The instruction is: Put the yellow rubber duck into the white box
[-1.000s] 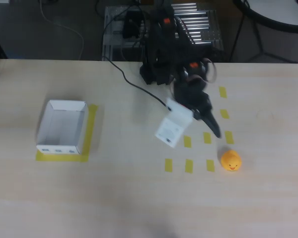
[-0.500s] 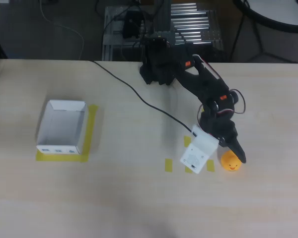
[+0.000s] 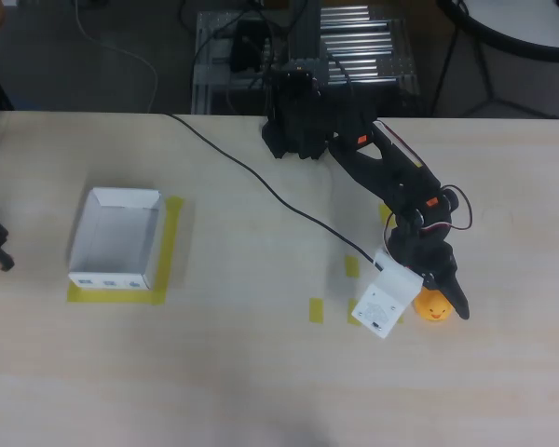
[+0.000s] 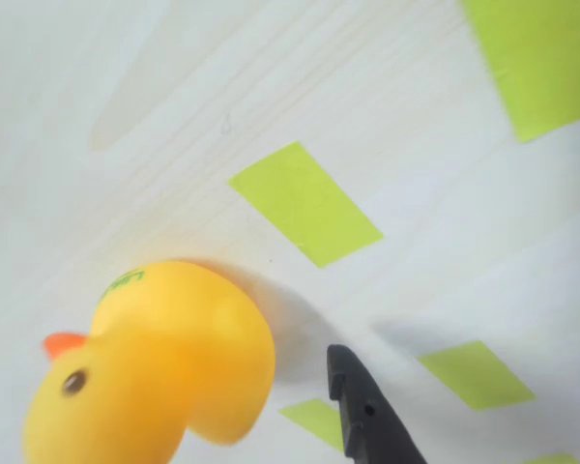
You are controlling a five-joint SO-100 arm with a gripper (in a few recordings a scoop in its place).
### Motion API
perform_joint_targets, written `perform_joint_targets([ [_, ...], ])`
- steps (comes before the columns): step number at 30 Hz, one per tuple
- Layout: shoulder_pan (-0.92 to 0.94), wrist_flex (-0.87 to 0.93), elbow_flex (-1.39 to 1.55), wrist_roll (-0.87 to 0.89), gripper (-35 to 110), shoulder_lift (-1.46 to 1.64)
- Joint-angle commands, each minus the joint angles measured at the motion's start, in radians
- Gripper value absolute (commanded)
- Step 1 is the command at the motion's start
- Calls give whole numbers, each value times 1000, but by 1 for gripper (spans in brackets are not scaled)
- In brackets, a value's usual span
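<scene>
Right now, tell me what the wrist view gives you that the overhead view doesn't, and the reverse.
Wrist view alone: the yellow rubber duck's orange beak, dark eye and green lettering, with one black fingertip beside it, apart from it.
Overhead view alone: the white box on yellow tape far left, the black arm, its cable and a white plate on the end effector.
Both: the duck on the light wooden table, among yellow tape rectangles.
</scene>
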Motion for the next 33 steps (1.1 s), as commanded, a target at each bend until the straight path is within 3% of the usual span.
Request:
perform_joint_targets([
  [1, -57, -44, -109, -2, 47, 34],
  [9, -74, -107, -101, 25, 0, -11],
  [18, -41, -97, -153, 130, 0, 78],
  [26, 236, -110, 247, 186, 0, 900],
  [33, 785, -262, 718, 121, 0, 1548],
])
